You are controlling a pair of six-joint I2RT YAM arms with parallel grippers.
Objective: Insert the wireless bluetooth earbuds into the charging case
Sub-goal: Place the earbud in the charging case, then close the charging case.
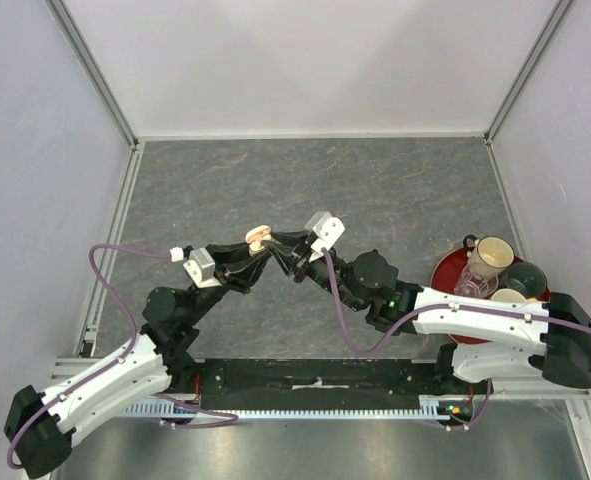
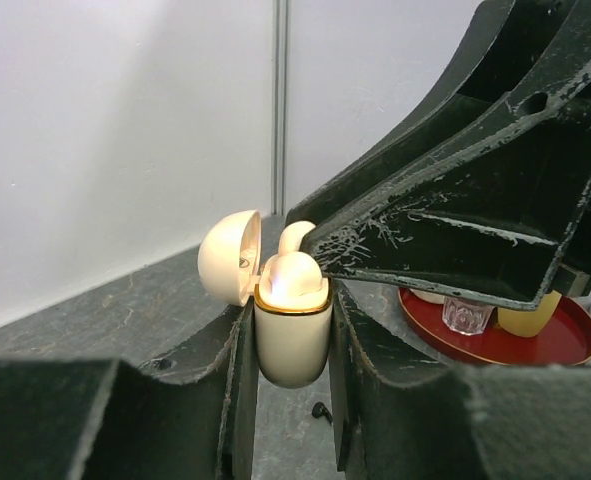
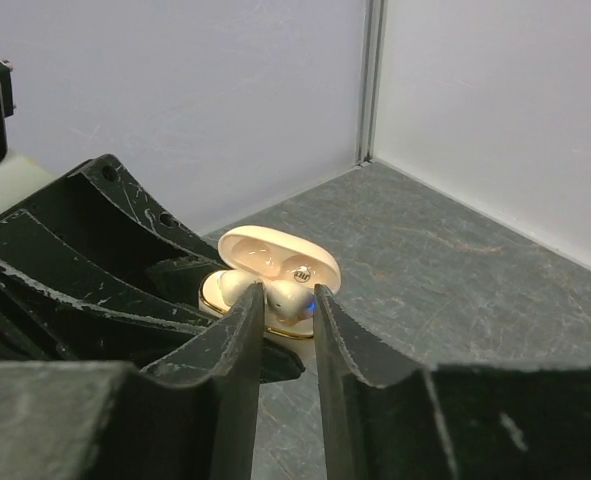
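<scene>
The cream charging case stands upright between the fingers of my left gripper, lid open. It also shows in the top view and the right wrist view. Two cream-white earbuds sit in its wells, one to the left and one to the right with a blue light beside it. My right gripper reaches over the case from the right, its fingertips on either side of the right earbud. One black earbud lies on the table under the case. The other black earbud is out of view.
A red tray at the right holds a cream mug, a green cup and a clear glass. The two grippers meet at the table's middle. Grey walls enclose the table.
</scene>
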